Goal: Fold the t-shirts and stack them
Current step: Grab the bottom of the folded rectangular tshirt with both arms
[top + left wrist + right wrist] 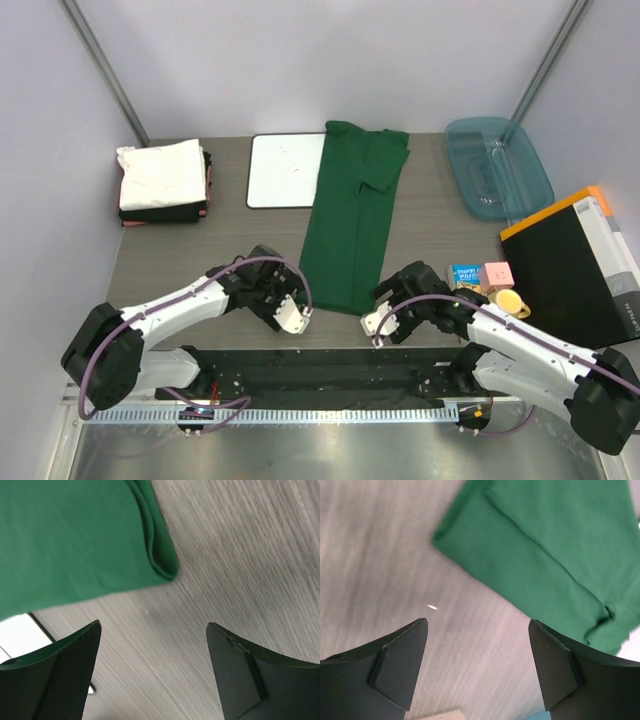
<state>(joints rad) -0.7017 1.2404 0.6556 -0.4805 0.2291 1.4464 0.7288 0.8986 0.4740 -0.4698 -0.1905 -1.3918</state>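
your left gripper [291, 318] and right gripper [377, 326] hang spread, empty, at 7 and 5 o'clock of the green t-shirt [350, 220].

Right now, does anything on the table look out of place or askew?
Yes: the green t-shirt, folded into a long strip, lies slightly slanted, and its far end overlaps the right edge of the white board.

No legible text or labels.
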